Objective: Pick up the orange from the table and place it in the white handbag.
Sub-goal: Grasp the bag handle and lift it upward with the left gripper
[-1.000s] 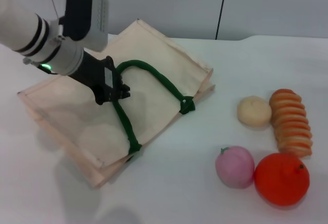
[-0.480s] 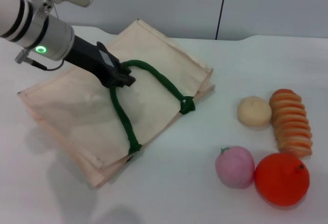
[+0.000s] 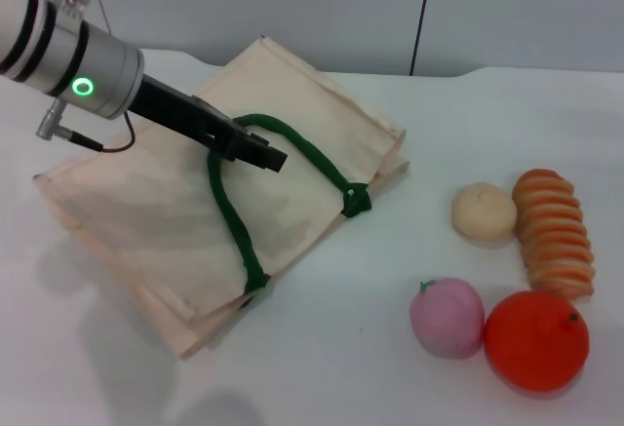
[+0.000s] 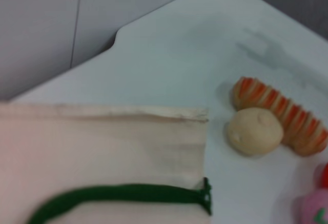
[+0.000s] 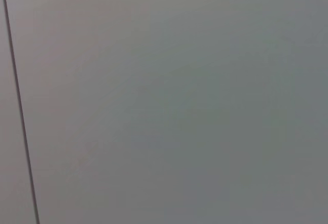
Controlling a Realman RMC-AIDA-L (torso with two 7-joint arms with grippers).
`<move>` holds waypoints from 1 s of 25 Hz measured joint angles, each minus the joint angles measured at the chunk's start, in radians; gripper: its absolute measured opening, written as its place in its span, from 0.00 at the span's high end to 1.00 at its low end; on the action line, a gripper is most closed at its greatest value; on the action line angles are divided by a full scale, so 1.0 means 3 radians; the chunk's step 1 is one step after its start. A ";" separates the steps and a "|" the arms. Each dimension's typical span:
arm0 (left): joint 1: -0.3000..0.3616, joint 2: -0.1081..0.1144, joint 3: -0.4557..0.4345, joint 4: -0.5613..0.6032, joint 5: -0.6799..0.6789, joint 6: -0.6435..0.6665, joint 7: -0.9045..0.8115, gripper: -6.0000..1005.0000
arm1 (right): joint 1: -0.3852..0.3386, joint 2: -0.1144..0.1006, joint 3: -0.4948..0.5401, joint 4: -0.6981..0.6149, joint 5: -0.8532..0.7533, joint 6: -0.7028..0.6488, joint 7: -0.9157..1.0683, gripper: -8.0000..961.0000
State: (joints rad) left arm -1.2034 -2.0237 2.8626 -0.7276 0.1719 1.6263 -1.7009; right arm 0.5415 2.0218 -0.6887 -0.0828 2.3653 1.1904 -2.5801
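Observation:
The orange rests on the white table at the front right, touching a pink fruit. The white handbag lies flat at the left, and its green handle loops across the top face. My left gripper reaches in from the upper left over the bag. It is part open just over the handle near the loop's top bend. In the left wrist view the handbag and its handle fill the lower left. My right gripper is out of view; its wrist camera shows only a grey wall.
A pink round fruit sits against the orange. Behind them are a pale bun and a ridged orange-and-cream loaf, also seen from the left wrist as the bun and the loaf. A grey wall stands behind the table.
My left arm swung up and back while its gripper turned from pointing down to slanting down to the right. The handle's top bend stayed where it was.

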 joint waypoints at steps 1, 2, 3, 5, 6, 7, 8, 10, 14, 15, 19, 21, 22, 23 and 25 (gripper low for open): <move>0.0005 0.0007 0.0001 0.0000 -0.0003 0.0032 -0.0118 0.64 | 0.0000 0.0000 0.0000 0.0000 0.0000 0.0000 0.0000 0.13; 0.0011 0.0013 0.0002 0.0000 -0.0004 0.0056 -0.0245 0.63 | 0.0000 0.0000 0.0000 0.0000 0.0000 0.0000 0.0000 0.13; 0.0017 0.0018 0.0003 -0.0002 -0.0004 0.0075 -0.0364 0.62 | 0.0000 0.0000 0.0000 0.0000 0.0000 0.0000 0.0000 0.13; 0.0026 0.0029 0.0005 -0.0005 -0.0003 0.0098 -0.0545 0.59 | 0.0000 0.0000 0.0000 0.0000 0.0000 0.0000 0.0000 0.13; 0.0028 0.0040 0.0005 -0.0008 0.0002 0.0116 -0.0642 0.59 | 0.0000 0.0000 0.0000 0.0000 0.0000 0.0000 0.0000 0.13; 0.0029 0.0045 0.0005 -0.0008 0.0006 0.0130 -0.0702 0.59 | 0.0000 0.0000 0.0000 0.0000 0.0000 0.0000 0.0000 0.13; 0.0031 0.0051 0.0005 -0.0009 0.0018 0.0153 -0.0801 0.59 | 0.0000 0.0000 0.0000 0.0000 0.0000 0.0000 0.0000 0.13; 0.0035 0.0057 0.0005 -0.0009 0.0043 0.0199 -0.0953 0.59 | 0.0000 0.0000 0.0000 0.0000 0.0000 0.0000 0.0000 0.13; 0.0052 0.0064 0.0004 -0.0009 0.0148 0.0255 -0.1123 0.60 | 0.0000 0.0000 0.0000 0.0000 0.0000 0.0000 0.0000 0.13; 0.0060 0.0068 0.0005 -0.0009 0.0212 0.0259 -0.1170 0.60 | 0.0000 0.0000 0.0000 0.0000 0.0000 0.0000 0.0000 0.13; 0.0114 0.0108 0.0004 0.0039 0.0522 0.0267 -0.1345 0.60 | 0.0000 0.0000 0.0005 0.0000 0.0003 0.0000 0.0000 0.13; 0.0130 0.0120 0.0004 0.0043 0.0555 0.0274 -0.1358 0.60 | 0.0000 0.0000 0.0017 0.0000 0.0005 0.0000 0.0000 0.13; 0.0133 0.0124 0.0004 0.0047 0.0557 0.0277 -0.1359 0.60 | 0.0000 0.0000 0.0025 0.0000 0.0005 0.0000 0.0000 0.13; 0.0133 0.0127 0.0004 0.0053 0.0557 0.0278 -0.1360 0.60 | 0.0000 0.0000 0.0033 0.0000 0.0005 0.0000 0.0000 0.13; 0.0132 0.0130 0.0004 0.0068 0.0548 0.0265 -0.1360 0.59 | 0.0001 0.0000 0.0040 0.0000 0.0005 0.0000 0.0000 0.13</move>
State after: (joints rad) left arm -1.1637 -1.9846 2.8639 -0.7071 0.3363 1.7057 -2.1090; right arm 0.5417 2.0218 -0.6767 -0.0828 2.3669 1.1904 -2.5800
